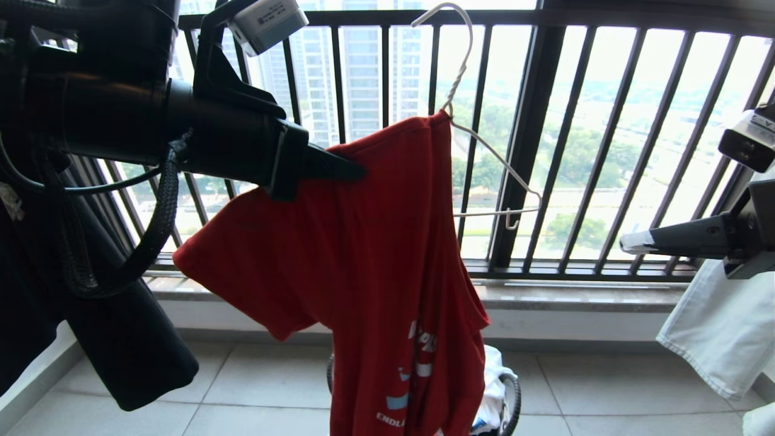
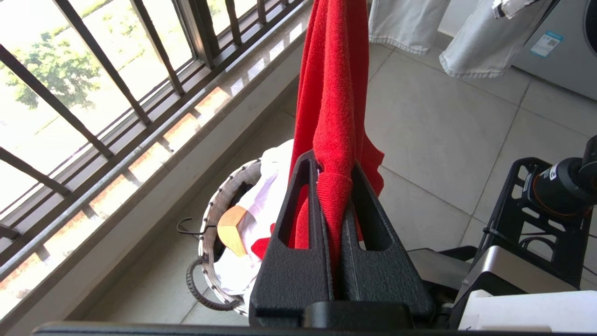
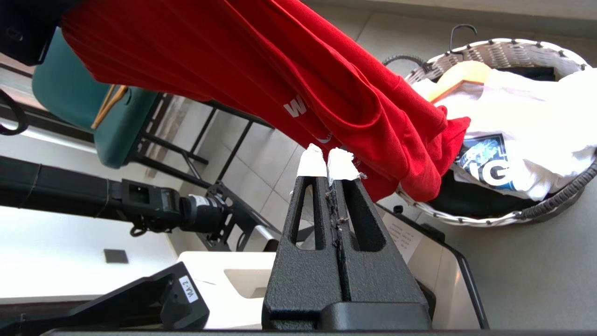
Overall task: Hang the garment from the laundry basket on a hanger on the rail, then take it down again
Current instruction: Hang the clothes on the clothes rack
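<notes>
The left gripper [image 1: 357, 171] clamps a fold of the red short-sleeved T-shirt [image 1: 363, 266], which hangs lengthwise over one arm of the thin white wire hanger [image 1: 484, 145]. The bare hanger arm points toward the right gripper [image 1: 626, 243], empty with jaws together, well apart. Below stand the round white-rimmed basket [image 1: 511, 393] and pale tiled floor [image 1: 605, 393].

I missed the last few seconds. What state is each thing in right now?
red T-shirt: half on the hanger, one shoulder pinched.
white wire hanger: one arm bare, the other inside the shirt.
left gripper: shut on the shirt.
right gripper: shut, empty, beside the shirt.
laundry basket: on the floor, holding clothes and a wooden hanger.
</notes>
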Controlling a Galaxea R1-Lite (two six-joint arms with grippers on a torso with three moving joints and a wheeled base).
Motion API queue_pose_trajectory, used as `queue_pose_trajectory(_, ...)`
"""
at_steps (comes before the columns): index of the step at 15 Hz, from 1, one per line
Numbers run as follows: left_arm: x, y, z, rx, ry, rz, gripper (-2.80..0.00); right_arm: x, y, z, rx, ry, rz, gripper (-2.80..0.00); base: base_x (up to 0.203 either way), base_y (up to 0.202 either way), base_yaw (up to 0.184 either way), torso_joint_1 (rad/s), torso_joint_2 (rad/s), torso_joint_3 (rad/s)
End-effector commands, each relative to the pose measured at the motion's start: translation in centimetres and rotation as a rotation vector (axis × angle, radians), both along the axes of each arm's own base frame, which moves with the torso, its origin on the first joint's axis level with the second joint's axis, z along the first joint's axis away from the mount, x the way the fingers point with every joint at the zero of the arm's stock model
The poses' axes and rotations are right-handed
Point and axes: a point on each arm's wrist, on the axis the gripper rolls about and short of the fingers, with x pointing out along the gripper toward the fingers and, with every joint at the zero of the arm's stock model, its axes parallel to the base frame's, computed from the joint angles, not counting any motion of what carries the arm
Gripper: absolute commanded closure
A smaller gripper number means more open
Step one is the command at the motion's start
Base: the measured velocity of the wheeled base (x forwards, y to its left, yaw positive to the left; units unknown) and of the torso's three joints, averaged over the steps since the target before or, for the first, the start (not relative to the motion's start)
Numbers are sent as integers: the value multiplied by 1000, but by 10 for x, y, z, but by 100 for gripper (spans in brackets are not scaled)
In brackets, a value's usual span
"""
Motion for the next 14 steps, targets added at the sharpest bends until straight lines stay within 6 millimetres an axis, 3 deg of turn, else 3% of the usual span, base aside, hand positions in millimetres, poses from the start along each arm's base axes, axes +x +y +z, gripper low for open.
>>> queue_pose_trajectory(1, -3, 2, -2, -88, -24, 18, 0, 27, 7, -28, -1, 135, 23, 0, 0, 0, 0, 0, 0, 0)
queue_pose_trajectory(6, -14, 7, -9, -115, 11, 29, 0, 67, 38, -71, -17, 313, 112, 0, 0, 0, 0, 0, 0, 0)
queue_pose_trajectory(9, -20, 10, -13, -109, 25, 30, 0, 80, 45, -77, -1, 330, 101, 0, 0, 0, 0, 0, 0, 0)
queue_pose_trajectory(10, -22, 11, -14, -108, 26, 29, 0, 80, 45, -80, -3, 342, 77, -280, 0, 0, 0, 0, 0, 0)
queue_pose_trajectory(14, -25, 13, -16, -107, 37, 37, 0, 94, 53, -99, 19, 449, 48, -280, 0, 0, 0, 0, 0, 0)
